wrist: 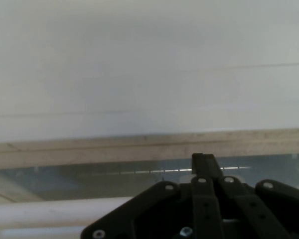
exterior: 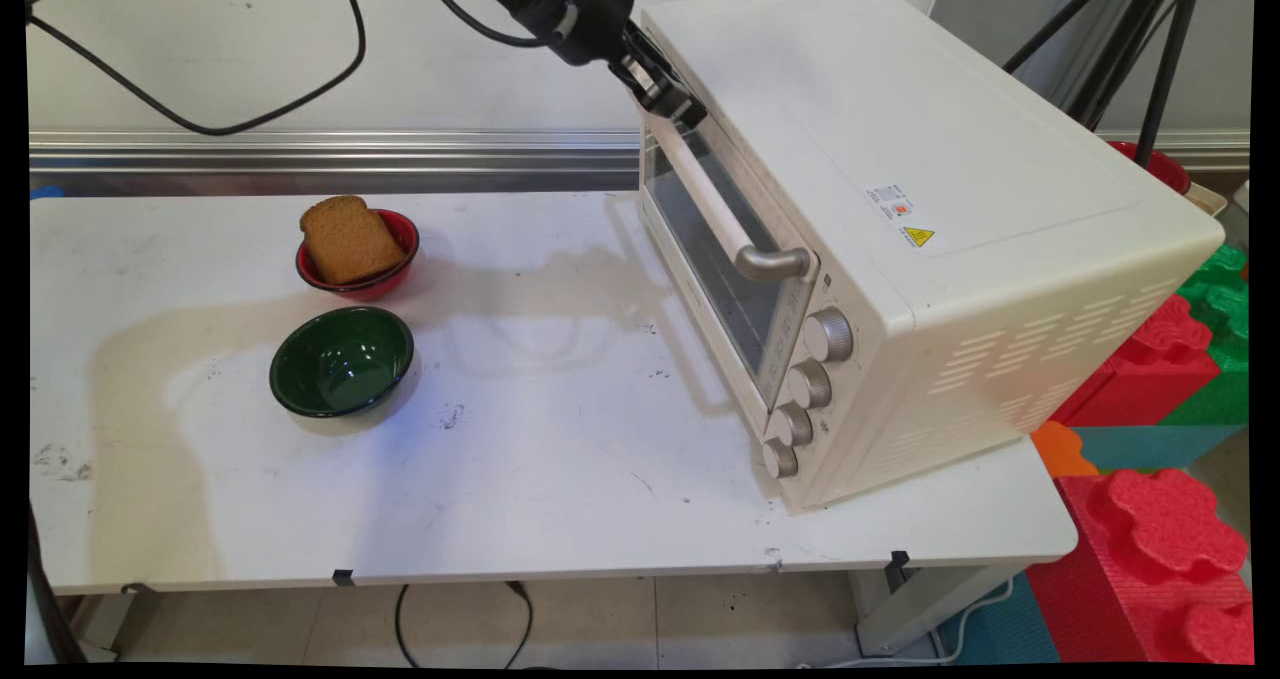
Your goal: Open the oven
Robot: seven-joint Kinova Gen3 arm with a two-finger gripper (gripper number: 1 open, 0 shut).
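Black tool (exterior: 672, 99) pinched closed (empty) | touching boxy cream oven (exterior: 900, 209) | glass door (exterior: 715, 259)

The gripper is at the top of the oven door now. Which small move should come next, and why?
Probably a short pull away from the oven, tipping its door outward. The gripper sits at the door's upper far corner, above the handle bar, and the door looks shut or nearly so. The hand view shows the bar close below the fingers.

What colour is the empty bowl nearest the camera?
Dark green bowl, shown best in the main view.
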